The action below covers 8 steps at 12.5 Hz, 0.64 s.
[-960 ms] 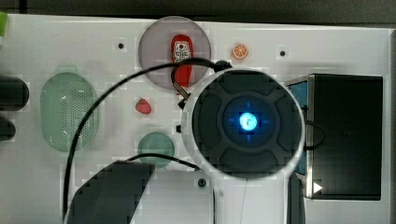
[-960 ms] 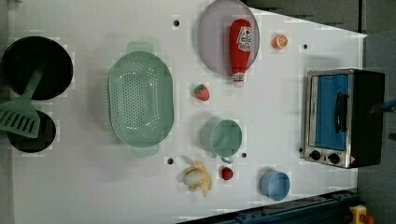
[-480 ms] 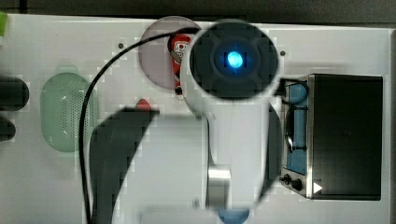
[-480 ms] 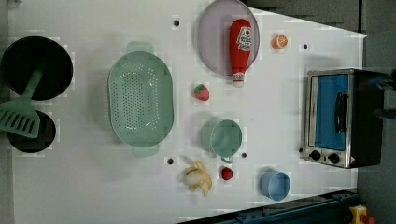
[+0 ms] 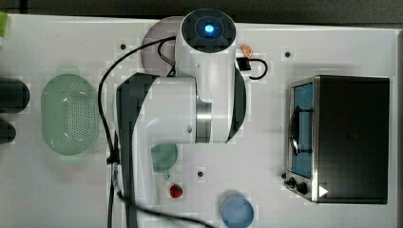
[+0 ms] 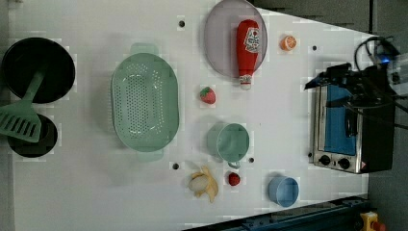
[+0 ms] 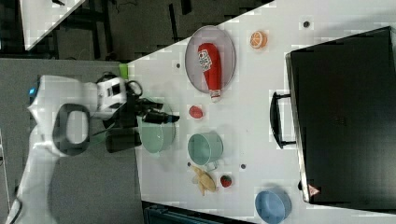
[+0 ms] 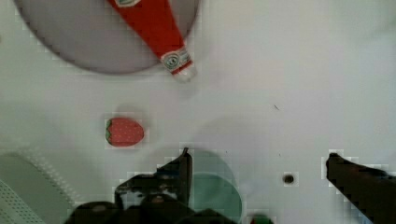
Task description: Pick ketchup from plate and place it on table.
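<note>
the ketchup (image 6: pixel 247 50) is a long, thin red bottle with a white label near its fat end and a small pale cap at its thin end. it lies flat on the plate (image 6: pixel 220 43), which is big, round and grey-purple. in the left view the cap end sticks out over the plate's lower edge, above the white table (image 6: pixel 86 192). a small red strawberry (image 6: pixel 208 95) sits on the table near the cap, not touching it. an orange slice (image 6: pixel 288 43) lies just beside the plate, toward the left view's right.

in the wrist view the gripper (image 8: pixel 259 175) hangs above the table with its two dark fingers (image 8: pixel 180 170) wide apart and nothing between them. the ketchup (image 8: pixel 156 30) is well away from the fingers. a green cup (image 8: pixel 217 189) sits below the gripper.
</note>
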Available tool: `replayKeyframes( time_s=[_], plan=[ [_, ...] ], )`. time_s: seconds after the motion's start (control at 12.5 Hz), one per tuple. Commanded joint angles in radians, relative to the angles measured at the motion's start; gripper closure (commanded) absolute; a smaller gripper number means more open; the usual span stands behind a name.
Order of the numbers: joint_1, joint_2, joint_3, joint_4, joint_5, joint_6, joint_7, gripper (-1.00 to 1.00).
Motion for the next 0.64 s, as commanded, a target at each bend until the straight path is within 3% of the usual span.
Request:
replayKeyframes(
  time_s=[0.08, 0.64],
  plan=[
    [0.010, 0.036, 0.018, 0.017, -0.009, 0.085, -0.211, -1.00],
    [0.029, 0.263, 0.018, 0.069, -0.047, 0.319, -0.366, -1.00]
  ],
)
